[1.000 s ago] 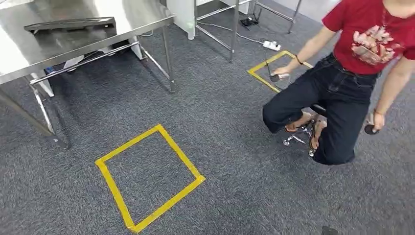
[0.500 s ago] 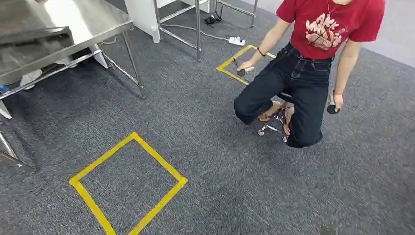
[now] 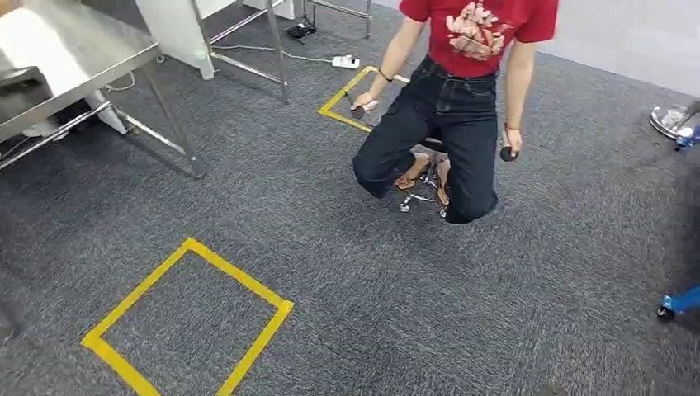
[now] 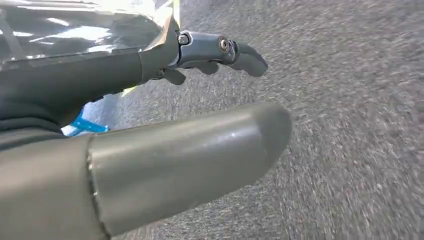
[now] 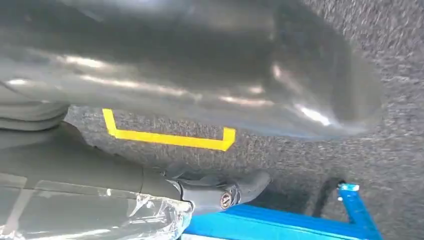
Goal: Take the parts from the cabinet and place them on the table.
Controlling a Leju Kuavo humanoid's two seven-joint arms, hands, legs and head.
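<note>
1. At upper left of the head view, the steel bench is standing on grey carpet; parts aren't visible.
2. Left hand and right hand are hanging with fingers apart, holding nothing.
3. A seated person is gripping dark controllers.

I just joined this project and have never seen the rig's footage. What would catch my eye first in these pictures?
A person in a red shirt sits on a wheeled stool on the grey carpet, upper middle of the head view, holding a small dark object in each hand. A yellow tape square marks the floor at lower left, and a steel table stands at upper left.
</note>
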